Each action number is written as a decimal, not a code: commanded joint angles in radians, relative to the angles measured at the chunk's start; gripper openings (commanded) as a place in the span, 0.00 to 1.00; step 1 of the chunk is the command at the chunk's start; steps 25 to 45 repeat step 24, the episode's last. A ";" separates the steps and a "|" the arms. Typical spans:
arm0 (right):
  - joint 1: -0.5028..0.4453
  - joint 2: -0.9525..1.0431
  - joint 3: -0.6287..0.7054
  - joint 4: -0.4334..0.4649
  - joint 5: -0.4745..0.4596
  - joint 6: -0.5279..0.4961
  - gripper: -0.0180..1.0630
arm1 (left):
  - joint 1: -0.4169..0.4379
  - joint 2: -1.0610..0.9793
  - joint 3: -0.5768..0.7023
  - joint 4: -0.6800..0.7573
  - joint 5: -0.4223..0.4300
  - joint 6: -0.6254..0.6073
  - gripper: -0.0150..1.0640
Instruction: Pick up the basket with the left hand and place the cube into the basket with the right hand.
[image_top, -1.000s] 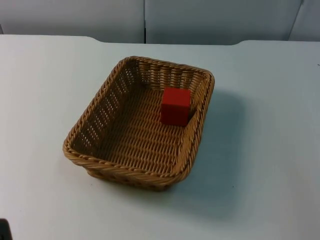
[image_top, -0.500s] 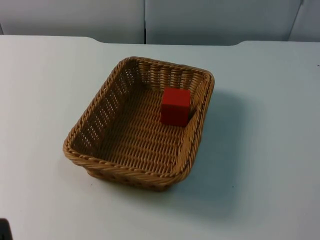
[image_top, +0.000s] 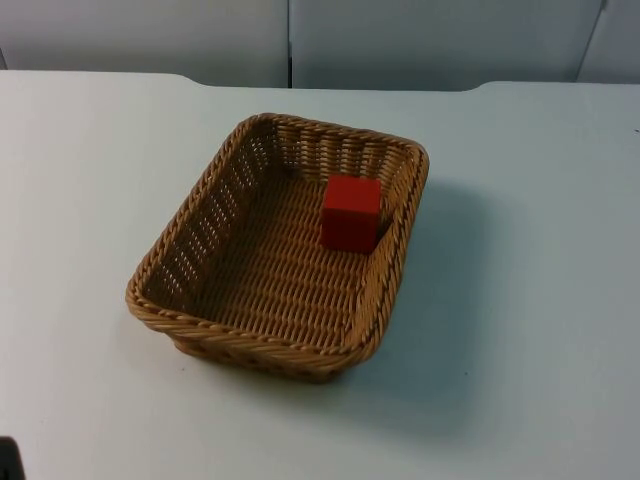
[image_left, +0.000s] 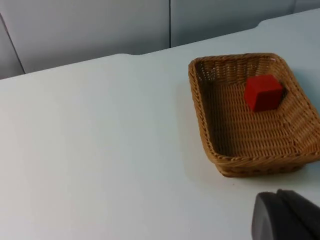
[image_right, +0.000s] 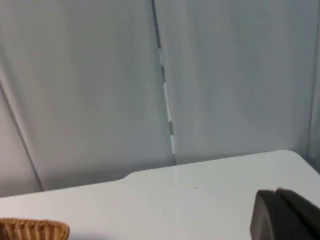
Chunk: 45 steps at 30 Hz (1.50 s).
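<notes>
plainly, the basket (image_top: 278, 245) stands on the white table (image_top: 540, 300), a woven brown rectangular one with its floor flat on the table top and nothing gripping it. inside it sits the cube (image_top: 351, 212), red, resting on the woven floor in the corner toward the grey wall (image_top: 420, 40), close against the basket's right-hand side wall as the top view shows it. the rest of the basket's floor is bare weave.

in the left wrist view the basket (image_left: 252, 112) lies ahead of the left gripper (image_left: 285, 217), and the cube (image_left: 263, 92) is in its far half, near one long wall. a black fingertip of that gripper stands apart from the basket's near rim, with bare table between them; it touches neither basket nor cube. whether its fingers are open or closed cannot be told.

in the right wrist view a short stretch of the basket's rim (image_right: 34, 230) shows at the edge, well apart from the right gripper (image_right: 285, 215), whose black fingertip hangs over the table (image_right: 200, 200) with the wall (image_right: 100, 90) behind. that gripper holds nothing that can be seen, and its fingers' state cannot be told either.

both arms are moving, clear of the basket, the cube lying inside it and well clear of each gripper
</notes>
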 joint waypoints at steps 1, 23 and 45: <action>0.003 -0.075 0.109 0.098 -0.036 -0.107 0.01 | -0.024 -0.005 0.006 0.008 0.002 -0.008 0.01; 0.003 -0.098 0.306 0.089 0.188 -0.157 0.01 | -0.057 -0.005 0.098 0.103 -0.036 -0.025 0.01; 0.003 -0.098 0.316 0.101 0.166 -0.157 0.01 | -0.057 -0.005 0.102 0.103 -0.041 -0.025 0.01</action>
